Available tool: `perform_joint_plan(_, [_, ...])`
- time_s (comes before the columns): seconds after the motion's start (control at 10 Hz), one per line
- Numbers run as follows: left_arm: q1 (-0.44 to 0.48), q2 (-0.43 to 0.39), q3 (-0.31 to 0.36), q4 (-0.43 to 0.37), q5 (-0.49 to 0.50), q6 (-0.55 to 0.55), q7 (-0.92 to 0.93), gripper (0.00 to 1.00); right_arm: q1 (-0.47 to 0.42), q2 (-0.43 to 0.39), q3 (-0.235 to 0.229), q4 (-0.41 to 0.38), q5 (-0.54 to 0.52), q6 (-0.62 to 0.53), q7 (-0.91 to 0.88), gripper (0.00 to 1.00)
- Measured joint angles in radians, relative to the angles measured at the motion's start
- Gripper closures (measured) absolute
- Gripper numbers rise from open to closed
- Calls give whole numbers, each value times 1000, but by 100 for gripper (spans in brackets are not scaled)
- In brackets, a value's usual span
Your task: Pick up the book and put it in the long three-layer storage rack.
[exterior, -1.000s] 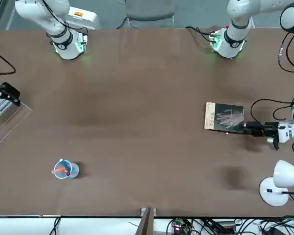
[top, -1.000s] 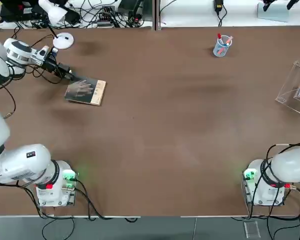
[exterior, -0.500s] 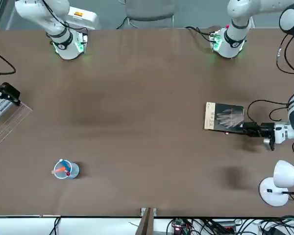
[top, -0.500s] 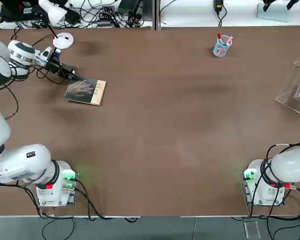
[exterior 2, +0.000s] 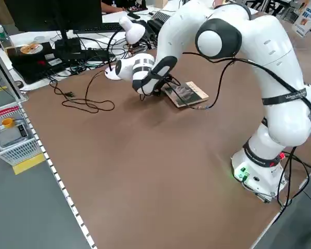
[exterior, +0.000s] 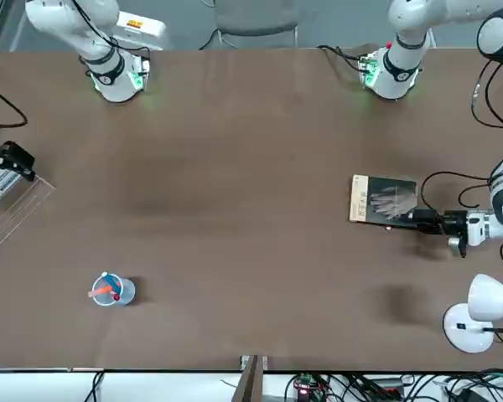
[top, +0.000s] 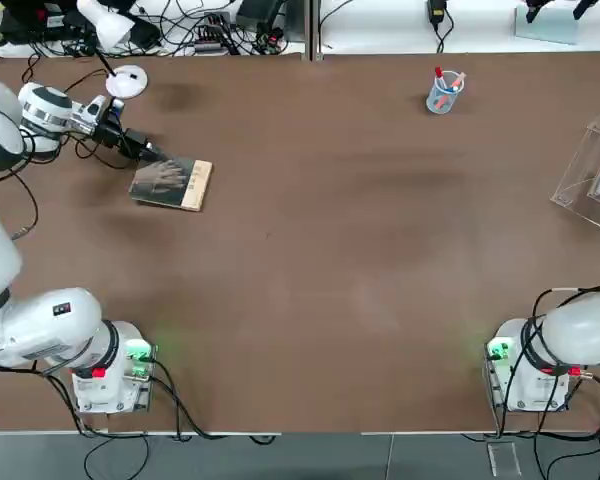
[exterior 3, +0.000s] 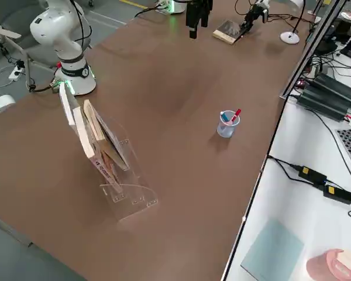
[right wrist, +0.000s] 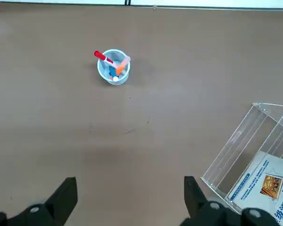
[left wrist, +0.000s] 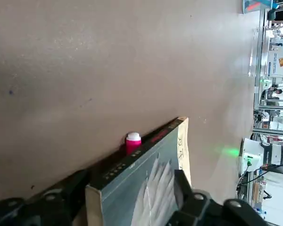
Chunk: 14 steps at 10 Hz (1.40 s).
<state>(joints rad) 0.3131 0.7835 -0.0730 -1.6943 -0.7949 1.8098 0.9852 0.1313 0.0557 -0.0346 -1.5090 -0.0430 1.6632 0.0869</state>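
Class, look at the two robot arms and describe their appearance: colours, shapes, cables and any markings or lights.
Both arms are glossy white with rounded segments and dark grey joint discs. The left gripper and right gripper have black fingers. Black cables loop along the arms. Each base shows a green light and a small red mark.

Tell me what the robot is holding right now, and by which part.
Nothing is lifted. The left gripper straddles a corner of the book, one finger on each side; whether it grips yet cannot be told. The right gripper is open, empty.
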Motion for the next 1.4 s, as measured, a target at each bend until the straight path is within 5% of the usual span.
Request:
perform_joint_plan(0.4, [0,3,0,0,-1,0,16,28,0,0,0,0,0,0,0,0])
perform_joint_plan(1.4, [1,9,0,0,-2,0,22,59,0,0,0,0,2,0,0,0])
